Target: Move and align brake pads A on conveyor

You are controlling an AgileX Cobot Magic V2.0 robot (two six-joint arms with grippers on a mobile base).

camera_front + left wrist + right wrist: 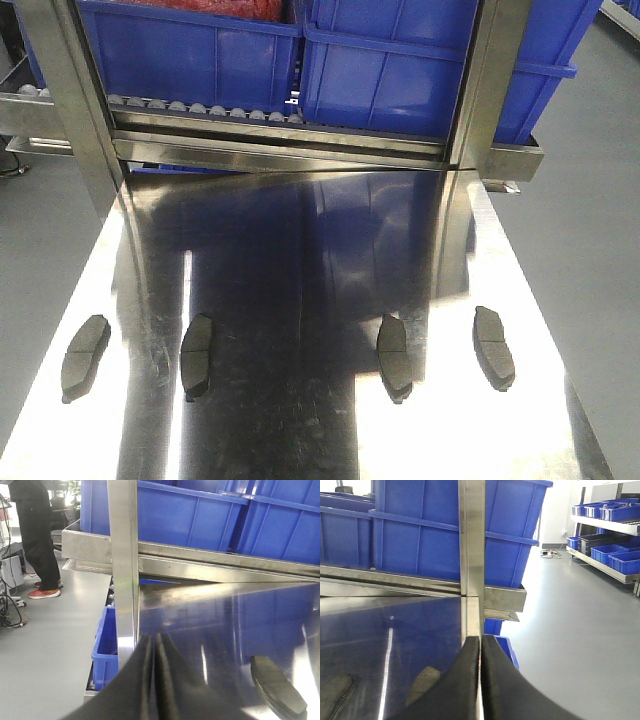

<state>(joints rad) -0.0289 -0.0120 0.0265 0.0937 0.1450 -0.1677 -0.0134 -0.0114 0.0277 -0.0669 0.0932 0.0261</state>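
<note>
Pad (277,685) lies right of closed left tool (152,641).

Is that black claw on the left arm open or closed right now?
Shut: the left gripper has its two black fingers pressed together, nothing between them.

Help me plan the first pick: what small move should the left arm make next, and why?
Probably open the left tool, since its jaws are pressed shut with nothing held, while the nearest brake pad lies untouched on the steel table, to its right.
</note>
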